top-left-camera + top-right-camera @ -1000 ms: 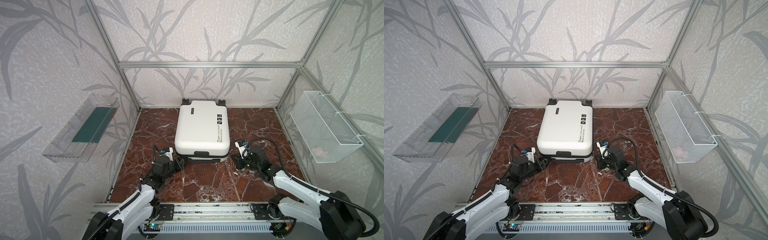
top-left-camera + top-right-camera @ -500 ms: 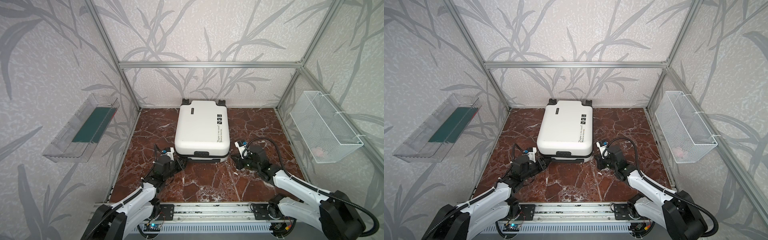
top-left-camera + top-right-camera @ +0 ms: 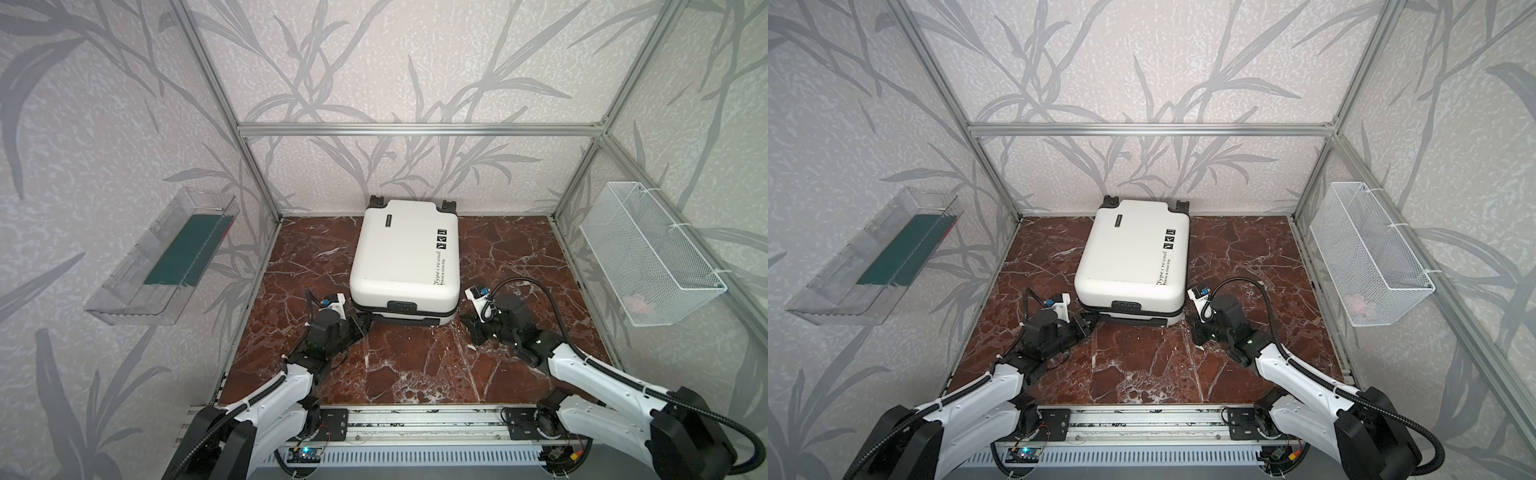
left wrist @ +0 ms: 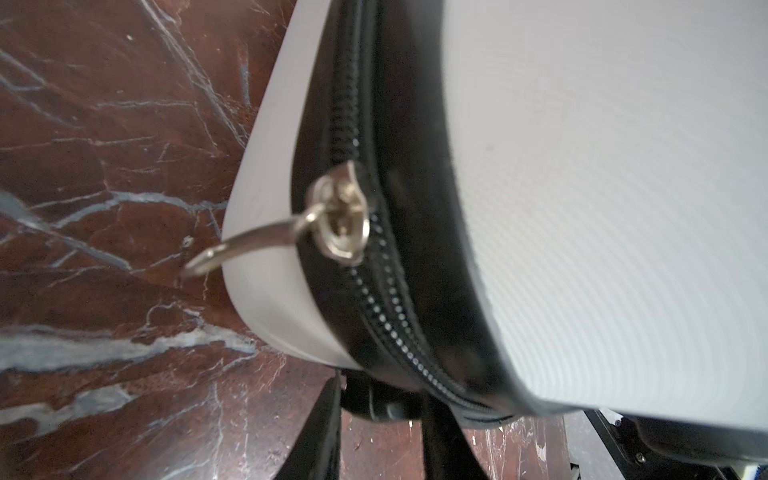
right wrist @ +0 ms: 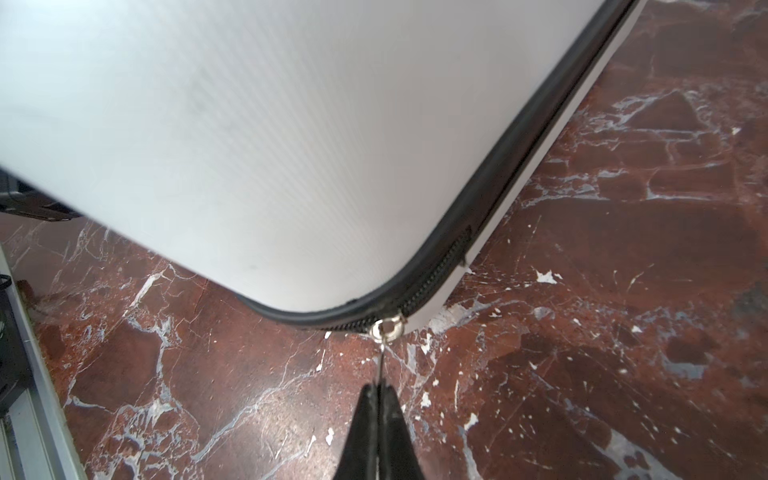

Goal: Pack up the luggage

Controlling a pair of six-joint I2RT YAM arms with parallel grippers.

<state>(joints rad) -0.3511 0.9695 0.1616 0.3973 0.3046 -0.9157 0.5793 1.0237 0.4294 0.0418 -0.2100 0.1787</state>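
The case (image 3: 405,259) lies shut, against the back wall. Your right gripper (image 5: 379,395) pinches its zip pull (image 5: 381,357); keep the pull taut along the band. Left gripper (image 4: 376,436): fingers apart, short of the other pull (image 4: 249,245); align before closing.

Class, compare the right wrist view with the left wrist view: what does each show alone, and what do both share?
Right wrist only: the right gripper shut on a zipper pull at the luggage corner. Left wrist only: another zipper pull hanging free from its slider, not between the gripper's fingers. Both: white shell, black zipper band, marble floor.
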